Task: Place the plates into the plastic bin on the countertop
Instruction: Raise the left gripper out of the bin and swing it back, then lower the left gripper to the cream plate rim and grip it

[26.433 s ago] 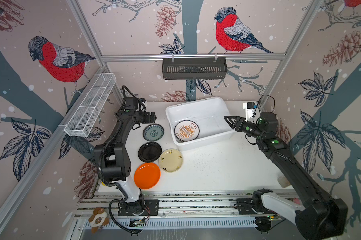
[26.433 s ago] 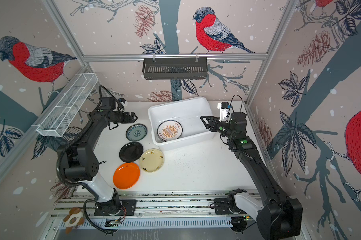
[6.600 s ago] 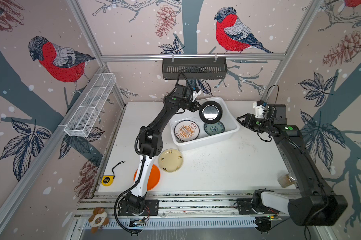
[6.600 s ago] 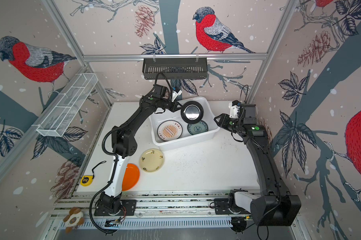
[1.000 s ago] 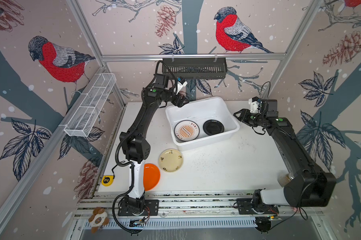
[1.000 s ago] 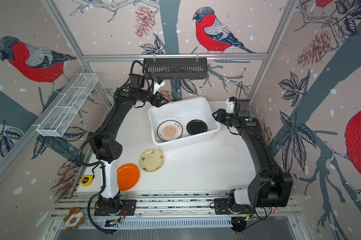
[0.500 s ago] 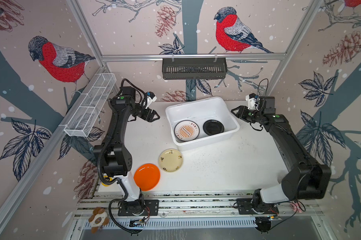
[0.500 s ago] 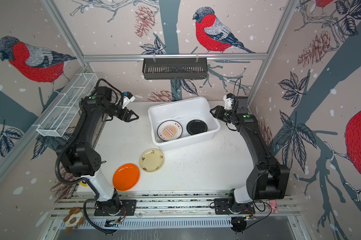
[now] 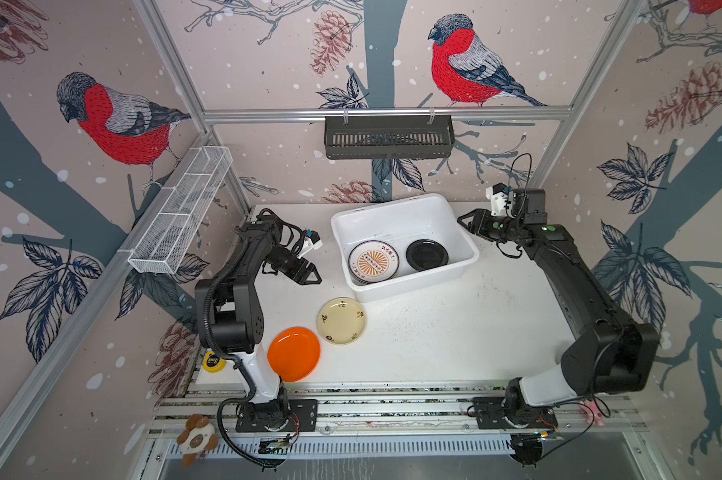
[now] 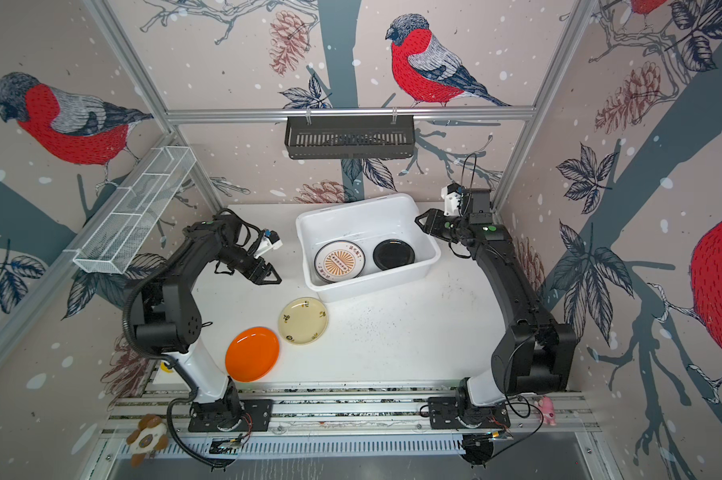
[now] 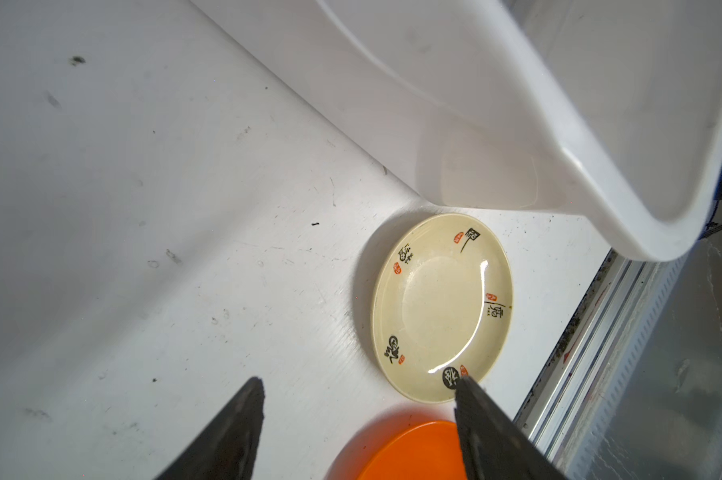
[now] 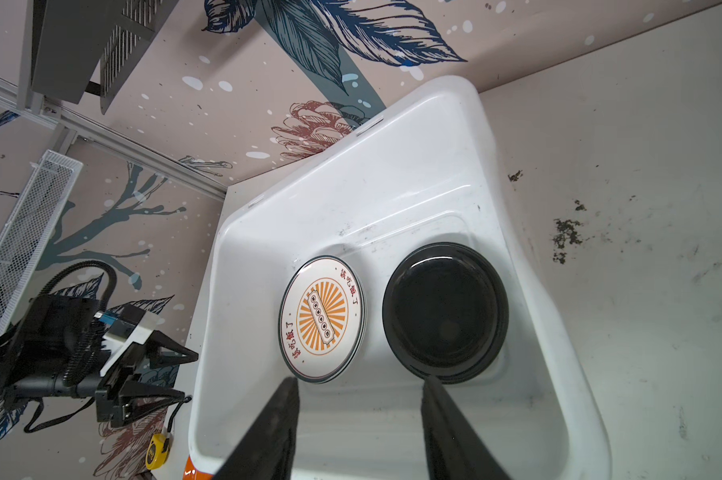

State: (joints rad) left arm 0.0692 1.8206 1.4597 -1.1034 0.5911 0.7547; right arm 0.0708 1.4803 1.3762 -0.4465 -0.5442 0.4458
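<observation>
The left gripper [image 9: 314, 275] has swung back left of the bin [image 9: 392, 202], open and empty. The black plate [image 9: 427, 254] now lies inside, beside the sunburst plates [image 9: 374, 262]. Two remain on the table [image 9: 455, 332]: the cream plate [image 9: 342, 321], just beside the bin's near corner, and the orange plate [image 9: 293, 353], by the near edge. There is open room right of both. The right gripper [image 9: 464, 224] hovers open and empty at the bin's right rim.

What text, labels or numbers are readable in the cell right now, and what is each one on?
"該吃飯了": red characters, printed twice around the face of the round white sunburst plate in the white plastic bin.
Round cream plate: black brush characters and small red seals, too stylised to read.
Yellow tape measure: label too small to read.
Round black plate, round orange plate: no text.
</observation>
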